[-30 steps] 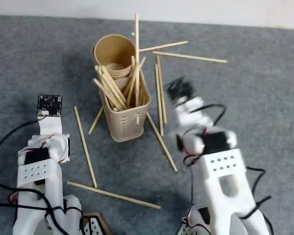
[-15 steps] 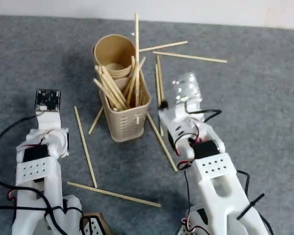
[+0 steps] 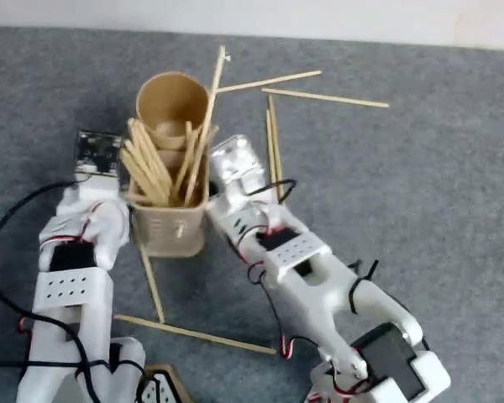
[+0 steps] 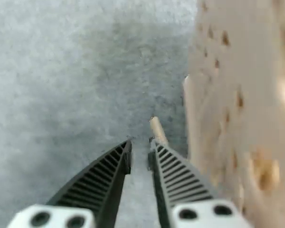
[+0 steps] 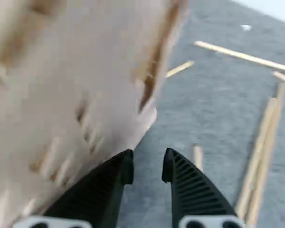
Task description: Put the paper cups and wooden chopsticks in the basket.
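Observation:
A beige perforated basket (image 3: 170, 225) stands on the grey carpet, with several wooden chopsticks (image 3: 155, 168) and stacked paper cups (image 3: 170, 99) in it. My left arm (image 3: 76, 243) lies against the basket's left side and my right arm (image 3: 269, 243) against its right side. In the left wrist view the left gripper (image 4: 139, 153) is all but shut on nothing, beside the basket wall (image 4: 237, 118), with a chopstick tip (image 4: 156, 131) just past it. The right gripper (image 5: 147, 164) shows a narrow bare gap next to the basket wall (image 5: 71, 99).
Loose chopsticks lie on the carpet: one in front (image 3: 193, 334), one by the basket's foot (image 3: 153, 285), a pair to the right (image 3: 274, 151), two at the back (image 3: 323, 97). A brown board corner (image 3: 164, 382) sits between the arm bases.
The right arm swung left against the basket, and the basket with its cups and chopsticks slid left and tilted. The left arm moved forward to the basket's left side.

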